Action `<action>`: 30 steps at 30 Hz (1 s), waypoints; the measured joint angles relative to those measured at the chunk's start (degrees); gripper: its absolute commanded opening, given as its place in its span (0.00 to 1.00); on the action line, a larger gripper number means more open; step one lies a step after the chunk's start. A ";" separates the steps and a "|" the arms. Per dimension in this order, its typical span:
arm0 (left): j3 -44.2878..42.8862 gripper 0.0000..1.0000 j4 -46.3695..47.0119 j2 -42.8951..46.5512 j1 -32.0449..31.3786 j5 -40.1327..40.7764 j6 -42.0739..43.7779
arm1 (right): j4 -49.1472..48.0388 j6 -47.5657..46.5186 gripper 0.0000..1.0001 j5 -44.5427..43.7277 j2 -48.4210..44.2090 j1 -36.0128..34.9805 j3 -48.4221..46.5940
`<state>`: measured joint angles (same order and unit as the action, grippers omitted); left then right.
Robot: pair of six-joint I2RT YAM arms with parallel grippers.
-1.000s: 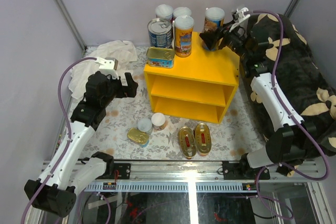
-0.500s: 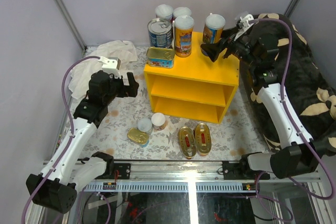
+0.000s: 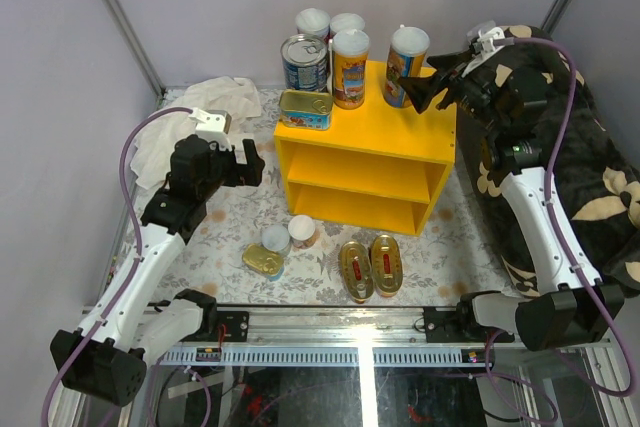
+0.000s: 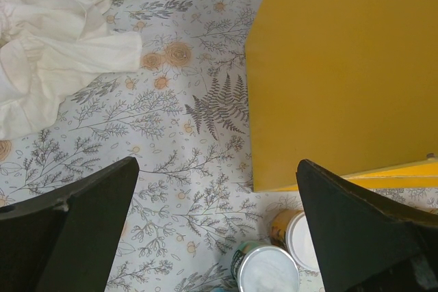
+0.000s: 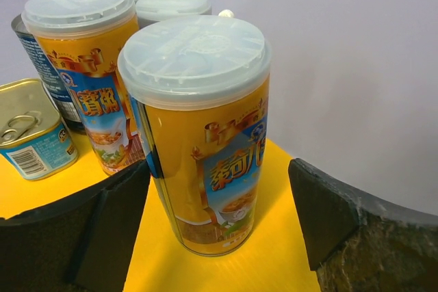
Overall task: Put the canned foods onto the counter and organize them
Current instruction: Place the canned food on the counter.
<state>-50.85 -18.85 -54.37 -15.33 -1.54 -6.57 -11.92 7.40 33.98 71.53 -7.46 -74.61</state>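
Observation:
The yellow counter (image 3: 400,132) carries several canned foods on its top: a tall white-lidded can (image 3: 407,52) at the right rear, further tall cans (image 3: 350,67), a steel blue-labelled can (image 3: 304,62) and a rectangular tin (image 3: 305,108). My right gripper (image 3: 430,90) is open just right of the rear-right can; in the right wrist view that can (image 5: 198,135) stands upright between the spread fingers (image 5: 102,230), apart from both. On the floral floor lie two small cans (image 3: 275,239), a gold tin (image 3: 262,261) and two oval tins (image 3: 370,267). My left gripper (image 3: 250,159) hovers open left of the counter (image 4: 342,66), above the small cans (image 4: 267,270).
A crumpled white cloth (image 3: 215,102) lies at the back left of the floor, also in the left wrist view (image 4: 61,39). A dark floral cushion (image 3: 570,147) fills the right side behind my right arm. Grey walls close the back. The metal rail (image 3: 350,327) runs along the front.
My right gripper has let go of the rear-right tall can and drawn back to the right; the can stays upright on the counter. The left arm has barely shifted.

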 measured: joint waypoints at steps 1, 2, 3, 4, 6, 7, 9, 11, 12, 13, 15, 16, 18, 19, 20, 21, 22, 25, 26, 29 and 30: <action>0.00 1.00 0.00 0.00 0.00 0.00 0.00 | -0.20 0.35 0.81 0.09 0.04 0.00 0.00; 0.02 1.00 0.00 0.00 0.00 0.00 0.02 | -0.42 0.63 0.77 0.24 0.11 0.00 0.00; 0.09 1.00 0.07 0.00 0.00 0.00 0.02 | -0.61 0.85 0.74 0.24 0.20 0.00 0.00; 0.15 1.00 0.07 0.00 0.00 0.00 0.04 | -0.94 1.20 0.69 0.66 0.33 -0.02 0.00; 0.39 1.00 0.09 0.00 0.00 0.00 0.04 | -1.70 1.68 0.61 1.31 0.72 -0.02 0.00; 0.52 1.00 0.09 0.00 0.00 0.02 0.07 | -2.01 1.66 0.58 1.33 0.92 -0.02 0.00; 0.66 1.00 0.07 0.00 0.00 0.02 0.11 | -3.04 1.77 0.54 1.75 1.60 -0.02 0.00; 0.87 1.00 0.11 0.00 0.00 0.02 0.24 | -4.28 1.86 0.49 2.23 2.40 0.02 -0.13; 0.92 1.00 0.09 0.00 0.00 0.02 0.28 | -4.87 1.92 0.47 2.62 2.80 0.02 -0.15; 1.01 1.00 0.09 0.00 0.00 0.04 0.39 | -5.62 2.05 0.46 3.13 3.21 0.04 -0.22; 1.18 1.00 0.13 0.00 0.00 0.07 0.50 | -6.51 2.14 0.44 3.85 3.69 0.09 -0.26; 1.22 1.00 0.11 0.00 0.00 0.09 0.55 | -6.82 2.12 0.44 4.24 3.91 0.11 -0.26; 1.29 1.00 0.13 0.00 0.00 0.22 0.70 | -7.43 2.12 0.44 5.16 4.44 0.13 -0.42; 1.29 1.00 0.11 0.00 0.00 0.26 0.79 | -7.80 2.10 0.44 5.66 4.70 0.15 -0.46; 1.29 1.00 0.13 0.00 0.00 0.28 0.85 | -8.17 2.10 0.44 6.21 5.01 0.15 -0.52; 1.29 1.00 0.11 -0.02 0.00 0.31 0.90 | -8.55 2.10 0.44 6.62 5.27 0.17 -0.61; 1.29 1.00 0.13 -0.04 0.00 0.33 0.92 | -8.76 2.10 0.44 6.97 5.51 0.20 -0.72; 1.31 1.00 0.13 -0.11 0.00 0.35 0.96 | -9.60 2.12 0.43 8.39 6.38 0.24 -1.22; 1.33 1.00 0.11 -0.15 0.00 0.33 0.98 | -9.88 2.12 0.43 8.83 6.67 0.24 -1.36; 1.53 1.00 0.15 -0.22 0.00 0.37 1.07 | -10.71 2.19 0.43 9.68 7.17 0.24 -1.46; 1.62 1.00 0.17 -0.24 0.00 0.37 1.09 | -11.04 2.25 0.43 9.97 7.34 0.24 -1.53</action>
<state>-49.23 -18.68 -54.61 -15.33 -1.17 -5.48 -22.96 9.65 43.94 78.87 -7.22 -76.14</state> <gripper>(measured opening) 0.997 0.515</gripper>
